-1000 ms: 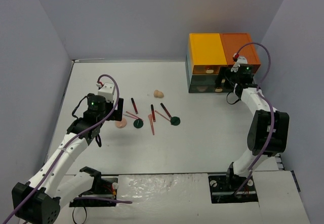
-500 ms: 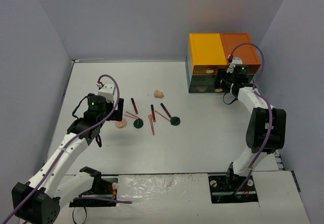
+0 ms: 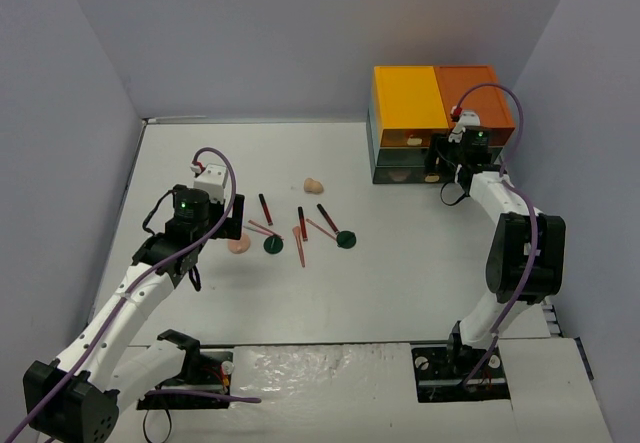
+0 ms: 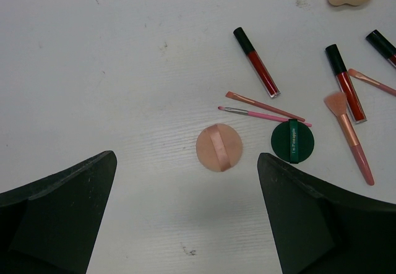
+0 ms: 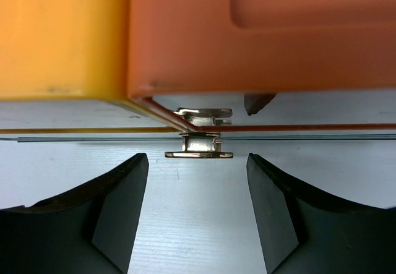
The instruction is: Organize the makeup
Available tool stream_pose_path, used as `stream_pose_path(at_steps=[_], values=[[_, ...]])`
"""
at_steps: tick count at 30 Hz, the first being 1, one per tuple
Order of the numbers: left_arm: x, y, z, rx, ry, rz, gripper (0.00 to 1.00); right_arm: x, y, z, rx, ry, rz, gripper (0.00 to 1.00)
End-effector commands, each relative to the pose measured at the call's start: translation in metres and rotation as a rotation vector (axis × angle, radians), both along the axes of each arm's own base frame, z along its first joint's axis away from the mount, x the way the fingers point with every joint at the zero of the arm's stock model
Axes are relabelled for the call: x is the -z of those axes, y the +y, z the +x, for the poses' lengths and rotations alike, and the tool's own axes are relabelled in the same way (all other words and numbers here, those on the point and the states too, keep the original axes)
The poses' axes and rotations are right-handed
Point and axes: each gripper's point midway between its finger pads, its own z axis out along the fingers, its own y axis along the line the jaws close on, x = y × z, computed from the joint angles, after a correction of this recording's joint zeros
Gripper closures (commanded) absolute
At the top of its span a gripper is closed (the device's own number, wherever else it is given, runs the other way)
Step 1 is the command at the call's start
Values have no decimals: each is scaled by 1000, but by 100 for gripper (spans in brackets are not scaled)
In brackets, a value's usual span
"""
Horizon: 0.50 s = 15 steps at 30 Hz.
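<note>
Peach puff (image 4: 219,148) lies below the parted left end effector (image 4: 185,158); right end effector (image 5: 197,166) parted too.

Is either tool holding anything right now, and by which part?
Nothing is held. The left tool hangs open above the makeup; the right tool is open at the drawer knob, not touching.

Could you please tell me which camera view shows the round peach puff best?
The left wrist view: the round peach puff lies unobstructed near the centre, strap visible. The top external view shows only a small peach spot by the left arm. The right wrist view shows the drawer unit, no puff.
</note>
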Motion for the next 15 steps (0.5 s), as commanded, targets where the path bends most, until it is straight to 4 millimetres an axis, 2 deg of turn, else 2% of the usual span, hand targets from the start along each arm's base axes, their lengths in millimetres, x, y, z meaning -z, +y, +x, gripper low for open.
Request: stream_pose_path(at_steps=[1, 8, 15], values=[[-25, -3, 10, 3, -85, -16, 3, -46, -3, 26, 9, -158, -34, 39], [-24, -3, 9, 4, -82, -13, 3, -49, -2, 28, -10, -172, -51, 47], [-25, -3, 9, 6, -84, -13, 3, -45, -2, 27, -28, -165, -74, 64]])
